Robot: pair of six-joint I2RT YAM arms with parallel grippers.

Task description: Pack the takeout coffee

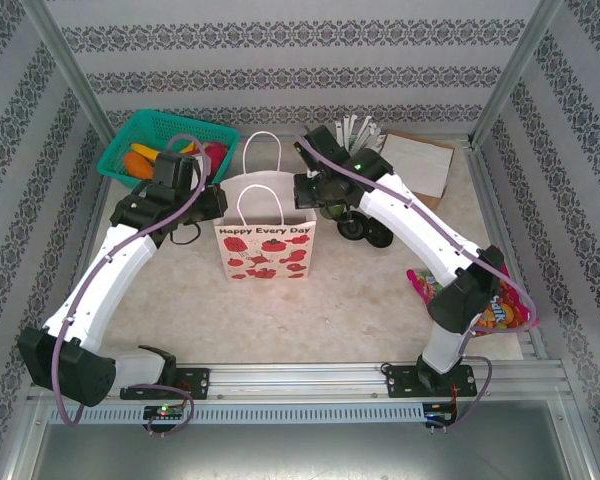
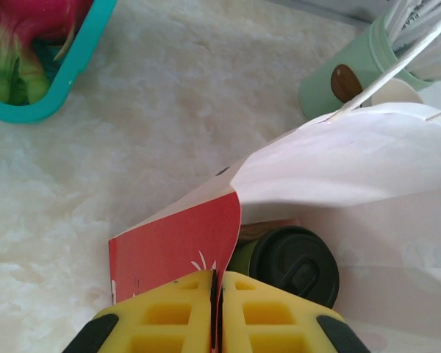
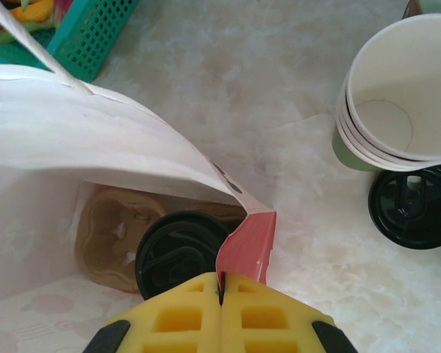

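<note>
Left gripper [image 2: 215, 284] was clamped on the paper bag's [image 1: 267, 250] left edge and right gripper [image 3: 221, 284] on its right edge, with the coffee cup [image 2: 294, 261] sitting inside.

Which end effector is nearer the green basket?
Left. The left end effector, shut on the paper bag's left edge, sits close to the basket; the right end effector grips the bag's far edge.
</note>
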